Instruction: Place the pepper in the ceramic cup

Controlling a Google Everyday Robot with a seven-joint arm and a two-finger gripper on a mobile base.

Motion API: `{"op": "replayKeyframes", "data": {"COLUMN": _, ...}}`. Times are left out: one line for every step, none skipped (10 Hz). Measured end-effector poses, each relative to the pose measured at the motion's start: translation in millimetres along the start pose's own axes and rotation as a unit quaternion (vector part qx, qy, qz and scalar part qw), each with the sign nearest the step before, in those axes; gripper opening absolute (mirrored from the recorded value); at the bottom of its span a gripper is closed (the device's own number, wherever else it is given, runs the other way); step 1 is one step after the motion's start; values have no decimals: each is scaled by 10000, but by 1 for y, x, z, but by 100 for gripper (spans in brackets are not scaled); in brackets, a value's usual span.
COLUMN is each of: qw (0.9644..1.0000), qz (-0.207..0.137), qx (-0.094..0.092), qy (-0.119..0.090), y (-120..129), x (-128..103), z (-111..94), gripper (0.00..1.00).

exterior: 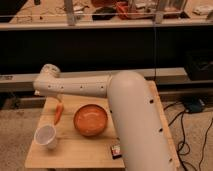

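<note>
The pepper (58, 114) is a slim orange-red tapered piece, lying with its point toward the front, on the left part of the wooden table (75, 155). The gripper (60, 99) sits above the pepper's far end, under my white arm's wrist (48, 76), and is mostly hidden by the arm. The pepper is not held; it rests on the table. The white ceramic cup (46, 136) stands at the table's front left, below and slightly left of the pepper.
A large round orange bowl (91, 120) sits mid-table, right of the pepper. A small dark box (116, 150) lies near the front edge. My thick white arm (132, 120) covers the table's right side. Dark shelving stands behind.
</note>
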Motion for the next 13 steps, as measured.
{"op": "replayKeyframes", "data": {"qw": 9997, "qz": 13, "qx": 164, "qy": -160, "y": 3, "x": -7, "z": -2, "gripper": 80}}
{"op": "replayKeyframes", "data": {"qw": 9990, "qz": 43, "qx": 358, "qy": -250, "y": 10, "x": -8, "z": 1, "gripper": 80}}
{"op": "replayKeyframes", "data": {"qw": 9981, "qz": 91, "qx": 480, "qy": -371, "y": 16, "x": -11, "z": 2, "gripper": 80}}
{"op": "replayKeyframes", "data": {"qw": 9977, "qz": 87, "qx": 451, "qy": -491, "y": 22, "x": -15, "z": 5, "gripper": 80}}
{"op": "replayKeyframes", "data": {"qw": 9977, "qz": 78, "qx": 303, "qy": -601, "y": 24, "x": -20, "z": 3, "gripper": 80}}
{"op": "replayKeyframes", "data": {"qw": 9977, "qz": 83, "qx": 174, "qy": -648, "y": 30, "x": -22, "z": 1, "gripper": 80}}
{"op": "replayKeyframes", "data": {"qw": 9977, "qz": 87, "qx": 67, "qy": -672, "y": 35, "x": -23, "z": -1, "gripper": 80}}
{"op": "replayKeyframes", "data": {"qw": 9974, "qz": 84, "qx": -84, "qy": -717, "y": 39, "x": -25, "z": -2, "gripper": 80}}
{"op": "replayKeyframes", "data": {"qw": 9967, "qz": 70, "qx": -253, "qy": -772, "y": 43, "x": -27, "z": -2, "gripper": 80}}
{"op": "replayKeyframes", "data": {"qw": 9961, "qz": 71, "qx": -312, "qy": -819, "y": 43, "x": -29, "z": -3, "gripper": 80}}
{"op": "replayKeyframes", "data": {"qw": 9959, "qz": 64, "qx": -374, "qy": -824, "y": 48, "x": -29, "z": -1, "gripper": 80}}
{"op": "replayKeyframes", "data": {"qw": 9955, "qz": 55, "qx": -444, "qy": -829, "y": 54, "x": -27, "z": 3, "gripper": 80}}
{"op": "replayKeyframes", "data": {"qw": 9951, "qz": 64, "qx": -496, "qy": -856, "y": 56, "x": -27, "z": 8, "gripper": 80}}
